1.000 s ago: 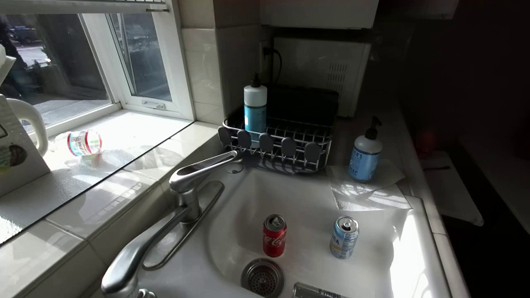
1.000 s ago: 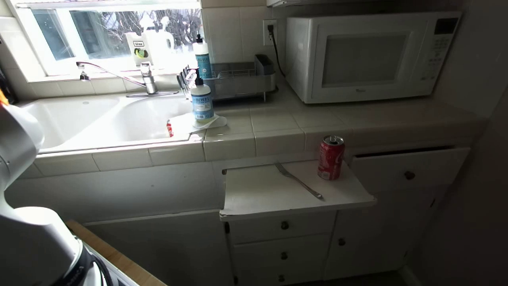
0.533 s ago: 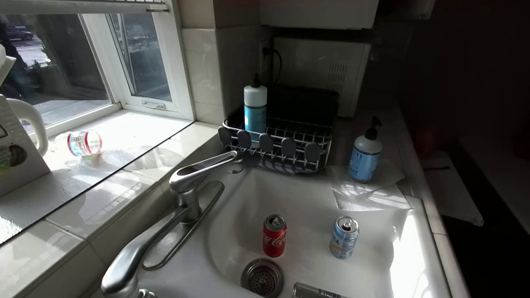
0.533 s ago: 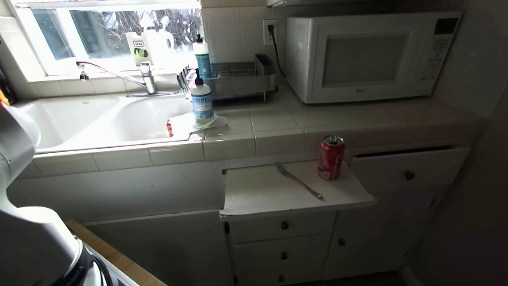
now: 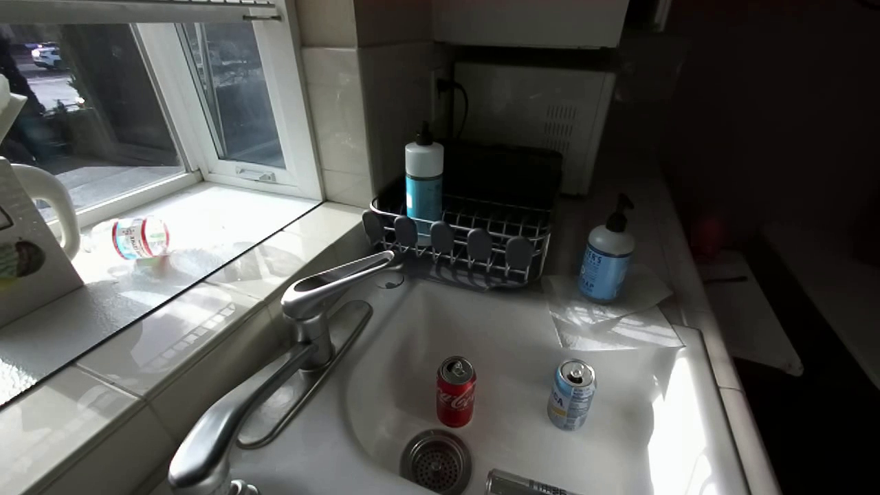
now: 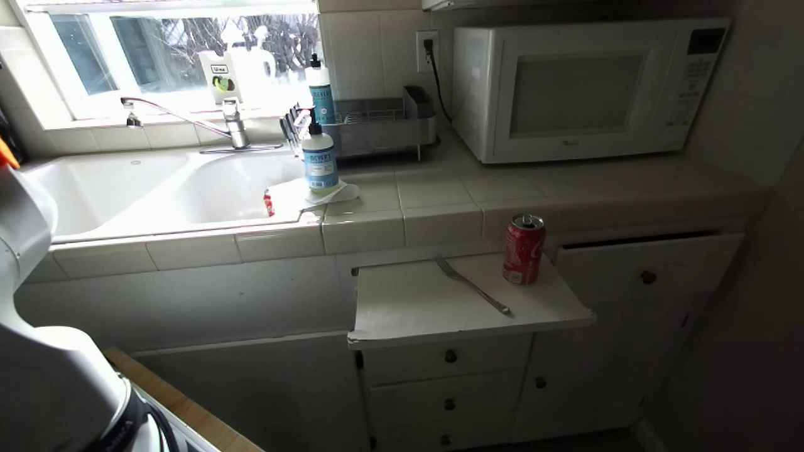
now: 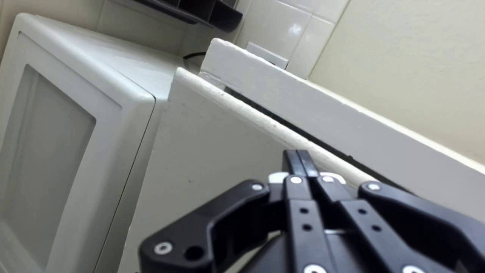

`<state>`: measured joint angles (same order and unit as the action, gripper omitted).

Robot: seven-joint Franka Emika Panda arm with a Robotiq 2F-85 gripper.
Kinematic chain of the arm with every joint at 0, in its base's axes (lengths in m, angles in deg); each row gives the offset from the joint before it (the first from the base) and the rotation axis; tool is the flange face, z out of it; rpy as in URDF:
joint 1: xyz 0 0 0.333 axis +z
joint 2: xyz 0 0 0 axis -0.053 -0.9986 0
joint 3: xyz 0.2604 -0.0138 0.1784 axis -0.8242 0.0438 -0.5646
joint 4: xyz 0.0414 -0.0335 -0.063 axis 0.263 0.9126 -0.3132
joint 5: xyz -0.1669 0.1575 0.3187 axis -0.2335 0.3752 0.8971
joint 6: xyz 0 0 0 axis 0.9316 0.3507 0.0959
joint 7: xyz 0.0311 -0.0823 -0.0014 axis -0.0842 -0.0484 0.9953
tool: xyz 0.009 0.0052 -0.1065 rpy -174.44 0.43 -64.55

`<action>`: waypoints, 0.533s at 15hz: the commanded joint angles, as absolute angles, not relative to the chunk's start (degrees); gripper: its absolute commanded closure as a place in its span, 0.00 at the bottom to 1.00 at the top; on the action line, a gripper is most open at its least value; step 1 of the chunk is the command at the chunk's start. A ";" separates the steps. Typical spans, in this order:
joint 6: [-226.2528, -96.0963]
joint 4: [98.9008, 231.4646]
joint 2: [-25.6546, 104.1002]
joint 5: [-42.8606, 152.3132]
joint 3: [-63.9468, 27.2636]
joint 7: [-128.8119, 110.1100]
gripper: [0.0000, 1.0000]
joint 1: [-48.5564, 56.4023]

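Note:
My gripper is shut, with its two black fingers pressed together and nothing between them. Its tips are over or against a white cabinet panel, close to the panel's rounded edge; contact is hard to tell. A dark gap separates this edge from a second white panel. The white microwave is at the left in the wrist view. A narrow cabinet door shows at the top of an exterior view, beside the upper cabinet. The gripper is out of sight in both exterior views; part of the arm shows.
A red can and a pale blue can stand in the sink; a silver can lies there. Another red can and a fork are on a pull-out board. A soap bottle and dish rack stand near.
The cabinet door at the top of an exterior view has swung, its outer edge shifting left toward the cabinet. The arm has moved slightly left. The cans and bottles have not moved.

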<state>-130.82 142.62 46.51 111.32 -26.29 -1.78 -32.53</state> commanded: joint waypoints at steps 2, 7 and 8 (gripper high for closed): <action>-130.00 143.05 45.39 114.57 -27.01 -5.23 1.00 -32.46; -131.15 143.20 43.89 116.96 -28.06 -8.30 1.00 -31.85; -131.58 143.40 43.71 117.19 -28.37 -8.86 1.00 -31.56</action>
